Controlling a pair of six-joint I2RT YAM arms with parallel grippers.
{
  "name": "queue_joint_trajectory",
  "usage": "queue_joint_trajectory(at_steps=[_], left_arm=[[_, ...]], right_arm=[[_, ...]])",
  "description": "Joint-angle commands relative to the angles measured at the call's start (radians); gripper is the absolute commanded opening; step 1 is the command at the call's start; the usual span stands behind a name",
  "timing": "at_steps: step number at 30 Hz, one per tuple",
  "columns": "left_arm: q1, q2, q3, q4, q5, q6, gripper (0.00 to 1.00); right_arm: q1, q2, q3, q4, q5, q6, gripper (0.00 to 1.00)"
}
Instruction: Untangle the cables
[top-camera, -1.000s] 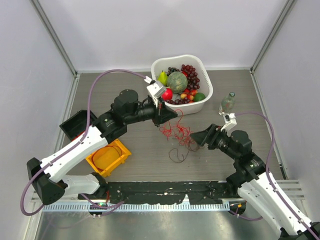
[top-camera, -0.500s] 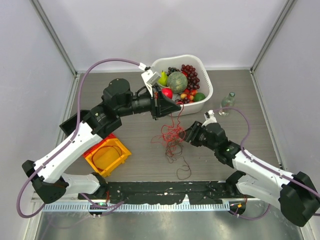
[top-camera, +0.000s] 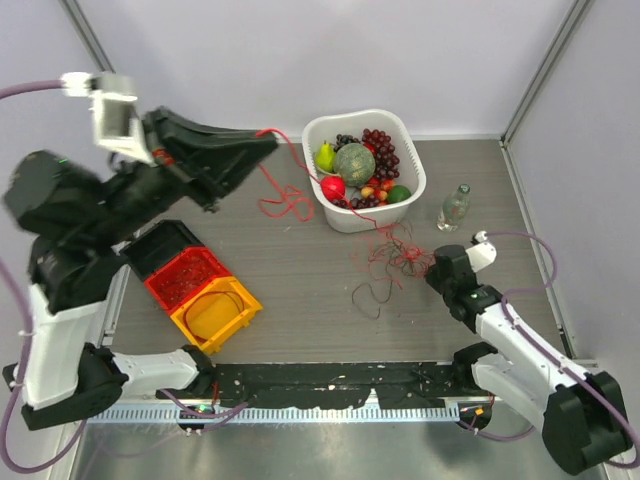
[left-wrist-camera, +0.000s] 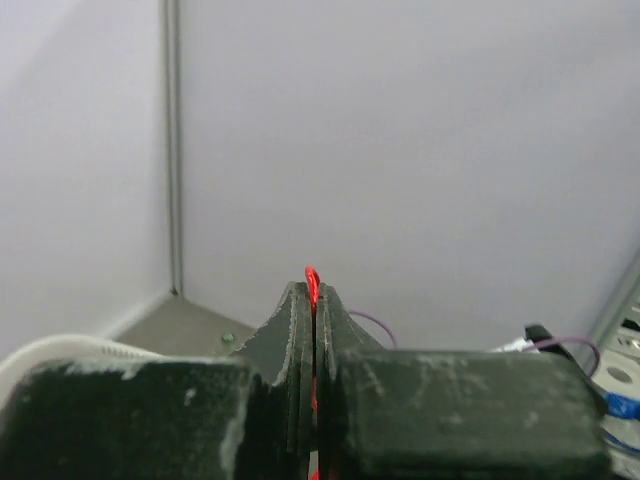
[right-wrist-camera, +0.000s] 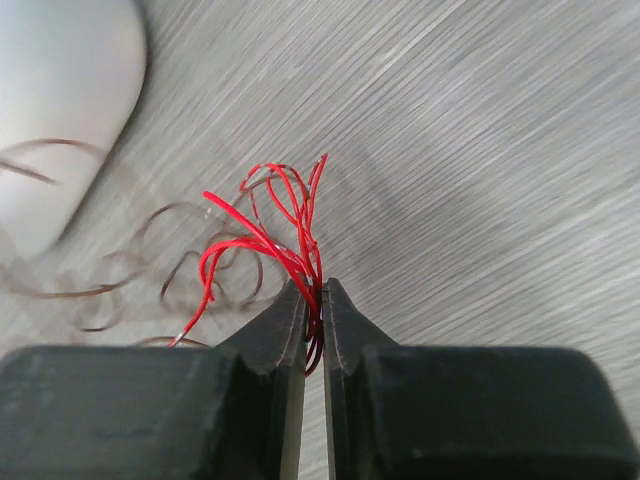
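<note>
The left gripper (left-wrist-camera: 313, 292), raised high, is clenched on one thin red wire, and the right gripper (right-wrist-camera: 313, 295), low over the grey wood-grain table (top-camera: 300, 290), is clenched on a tuft of several glossy red loops. The cables (top-camera: 392, 252) run as one red strand from the left gripper, past a small tangle beside the white plastic basket (top-camera: 345, 218), to a messy bundle at the right gripper, with thin dark brown curls beside it.

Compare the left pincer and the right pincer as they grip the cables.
The left pincer is high up, facing the wall; the right pincer sits low over the table. The left pincer pinches one red strand; the right pincer clamps several red loops. Both are shut on the cables.
</note>
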Motion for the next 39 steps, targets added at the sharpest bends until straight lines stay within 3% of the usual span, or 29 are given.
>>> queue_joint_trajectory(at_steps=[1,9,12,14,19,23,25,28,32,35,39], left_arm=[[-0.003,-0.017,0.065,-0.036,-0.14,0.053,0.0],[-0.001,0.017,0.087,-0.054,-0.174,0.045,0.0],[-0.001,0.011,0.087,-0.057,-0.204,0.065,0.0],[-0.002,0.011,0.062,-0.063,-0.195,0.059,0.0],[-0.002,-0.031,-0.143,-0.033,-0.194,0.024,0.0],[-0.001,-0.081,-0.338,-0.014,-0.236,0.016,0.0],[0.0,-0.109,-0.411,-0.014,-0.273,0.019,0.0],[0.0,-0.13,-0.496,-0.016,-0.287,0.024,0.0],[0.0,-0.137,-0.556,-0.024,-0.292,0.021,0.0],[0.0,-0.144,-0.591,-0.042,-0.303,0.021,0.0],[0.0,-0.199,-0.633,-0.047,-0.373,0.031,0.0]], right_arm=[[-0.148,-0.061,0.019,-0.087,0.079,-0.074,0.14],[-0.192,-0.022,0.128,-0.134,0.115,-0.207,0.29],[-0.193,-0.018,0.16,-0.139,0.088,-0.243,0.41],[-0.193,-0.022,0.185,-0.145,0.015,-0.289,0.49],[-0.174,-0.102,0.193,-0.139,-0.315,-0.411,0.55],[-0.166,-0.206,0.202,-0.197,-0.385,-0.428,0.59],[-0.163,-0.257,0.207,-0.189,-0.444,-0.428,0.6],[-0.159,-0.257,0.196,-0.114,-0.655,-0.426,0.59],[-0.128,-0.144,0.11,0.076,-0.811,-0.318,0.45],[-0.085,-0.043,0.023,0.232,-0.784,-0.26,0.33],[-0.036,0.085,-0.048,0.392,-0.724,-0.212,0.26]])
